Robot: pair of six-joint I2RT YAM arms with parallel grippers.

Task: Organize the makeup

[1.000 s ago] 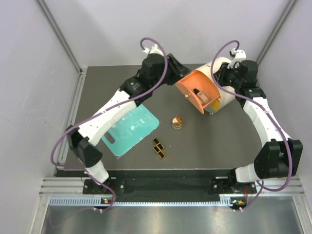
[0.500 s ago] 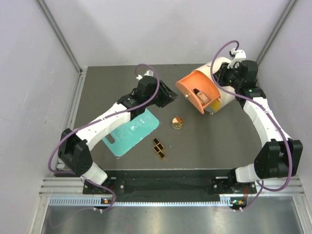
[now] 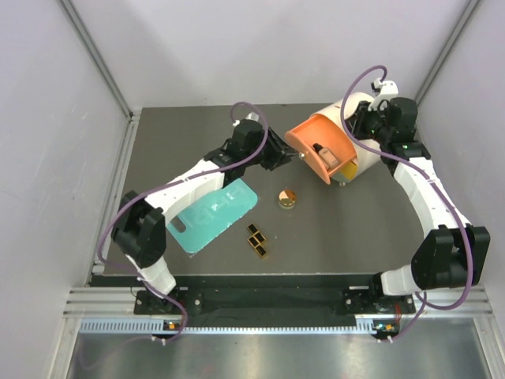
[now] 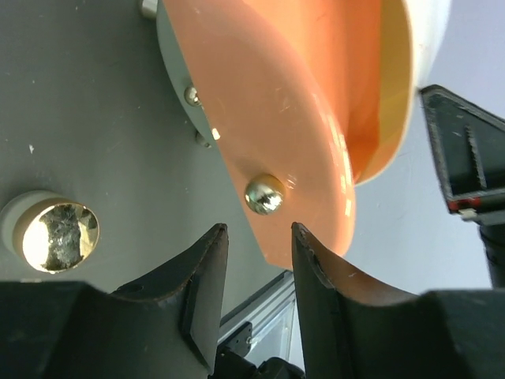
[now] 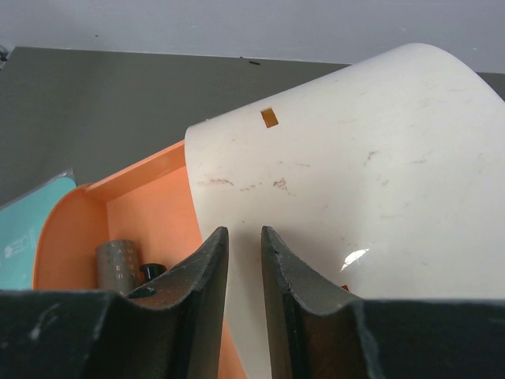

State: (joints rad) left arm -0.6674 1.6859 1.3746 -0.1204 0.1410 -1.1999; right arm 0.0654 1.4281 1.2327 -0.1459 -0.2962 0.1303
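An orange drawer (image 3: 312, 140) stands swung out of the white drum (image 3: 357, 101). A peach tube with a dark cap (image 3: 322, 150) lies inside it, and its black cap (image 5: 117, 267) shows in the right wrist view. My left gripper (image 3: 289, 155) is open, its tips (image 4: 256, 229) just short of the drawer's metal knob (image 4: 264, 194). My right gripper (image 3: 357, 122) sits by the drum's rim (image 5: 237, 197), its jaws (image 5: 243, 230) narrowly apart over the white outer surface. The gold compact (image 3: 286, 197) (image 4: 57, 234) and black palettes (image 3: 256, 240) lie on the mat.
A flat teal tray (image 3: 213, 212) lies left of the palettes, partly under my left forearm; its corner (image 5: 24, 229) shows in the right wrist view. Grey walls and an aluminium frame close in the mat on three sides.
My left gripper has left the drawer's upper rim, dropped back to the left, then come forward to the drawer's front by the knob. The right arm has not moved.
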